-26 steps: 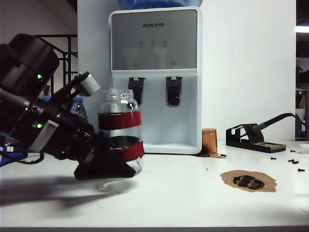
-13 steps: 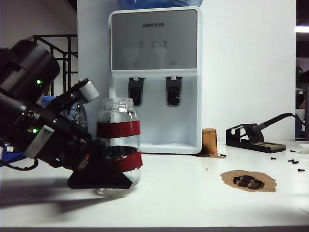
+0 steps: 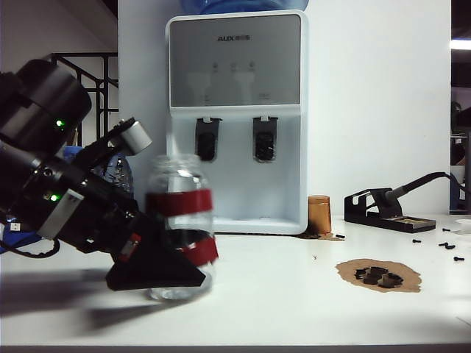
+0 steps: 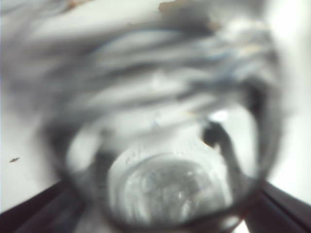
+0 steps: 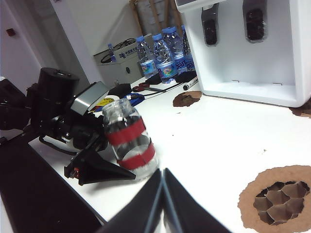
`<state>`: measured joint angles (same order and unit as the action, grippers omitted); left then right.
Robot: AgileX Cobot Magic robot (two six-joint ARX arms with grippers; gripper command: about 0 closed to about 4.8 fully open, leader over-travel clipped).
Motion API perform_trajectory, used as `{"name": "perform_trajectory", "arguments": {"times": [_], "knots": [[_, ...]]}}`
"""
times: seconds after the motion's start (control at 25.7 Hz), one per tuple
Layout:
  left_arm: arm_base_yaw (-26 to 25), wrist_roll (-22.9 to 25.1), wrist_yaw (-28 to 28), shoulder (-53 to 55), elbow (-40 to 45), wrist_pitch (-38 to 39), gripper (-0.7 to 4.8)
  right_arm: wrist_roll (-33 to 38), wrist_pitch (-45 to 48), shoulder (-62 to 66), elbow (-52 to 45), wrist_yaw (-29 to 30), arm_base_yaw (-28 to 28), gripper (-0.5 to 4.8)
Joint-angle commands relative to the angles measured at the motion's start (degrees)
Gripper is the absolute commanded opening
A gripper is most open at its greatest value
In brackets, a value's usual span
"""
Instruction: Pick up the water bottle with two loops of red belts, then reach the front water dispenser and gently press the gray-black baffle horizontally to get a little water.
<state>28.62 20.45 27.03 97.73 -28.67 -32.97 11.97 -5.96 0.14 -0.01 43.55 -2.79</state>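
Standing upright on the white counter [image 3: 294,309], the water bottle [image 3: 180,220] sits in front of the water dispenser [image 3: 235,73] and toward its left side, well short of the taps. It is a clear, wide-mouthed jar with no cap and two dark-red bands around its body, and its outline is blurred in the exterior view. The left end effector [image 3: 180,268] reaches in low from the left, its dark fingers flanking the lower part of the bottle at about the level of the lower band. Its wrist camera shows only a smeared close-up of the glass with a dark finger [image 4: 29,208] on either side, so it cannot be told whether the fingers are pinching the bottle or standing just clear of it.

The gray-black baffle [image 3: 207,140], the left of the dispenser's two upright paddles, hangs under the gray AUX panel, above and behind the bottle's mouth and apart from it. A similar right paddle [image 3: 265,138] hangs just beside it, and a blue jug [image 3: 243,6] tops the machine.

The right end effector [image 5: 163,174] hovers over the counter with its two fingers pressed together to a point, holding nothing, well apart from the bottle. Its camera also takes in a group of blue-capped bottles [image 5: 163,53] at the far side of the counter. A copper-coloured cup [image 3: 319,215], a soldering iron stand [image 3: 383,209] and a brown patch [image 3: 379,274] with dark pieces lie to the dispenser's right.
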Motion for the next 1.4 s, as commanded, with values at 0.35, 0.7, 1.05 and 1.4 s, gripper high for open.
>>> {"name": "perform_trajectory", "arguments": {"times": [0.35, 0.7, 1.05, 1.4], "knots": [[-1.0, 2.2, 3.3, -0.3, -0.2, 5.1, 4.78, -0.2, 0.5, 0.0, -0.2, 0.5, 0.1, -0.03], [-5.7, 6.6, 6.4, -0.5, -0.2, 12.5, 4.79, 0.0, 0.5, 0.0, -0.2, 1.9, 0.0, -0.03], [-25.0, 10.1, -7.0, -3.4, -0.2, -3.8, 0.11, 0.0, 0.5, 0.0, -0.2, 1.7, 0.0, -0.03], [-32.5, -6.6, -29.8, -14.8, -0.3, -31.9, -0.05, 0.0, 0.5, 0.0, -0.2, 1.9, 0.0, -0.03]]}}
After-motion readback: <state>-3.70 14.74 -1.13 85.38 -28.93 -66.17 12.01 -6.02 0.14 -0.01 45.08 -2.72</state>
